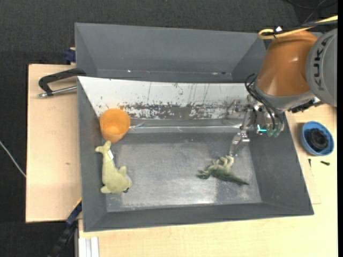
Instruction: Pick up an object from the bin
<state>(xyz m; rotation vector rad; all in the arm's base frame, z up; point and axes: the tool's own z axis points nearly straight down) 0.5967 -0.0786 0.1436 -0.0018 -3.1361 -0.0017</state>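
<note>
My gripper [236, 146] hangs at the right side of the bin, just above and slightly right of a small dark green toy lizard [222, 171]. The lizard lies on the bin floor at the right, with its upper end close under the gripper's tip; whether they touch cannot be made out. An orange ball [114, 123] rests far off at the back left. A pale green plush animal [113, 174] lies along the left wall, in front of the ball.
The arm with its orange cover reaches in over the bin's right rim. Bare grey floor stretches between the plush animal and the lizard. The back wall slopes up behind the gripper.
</note>
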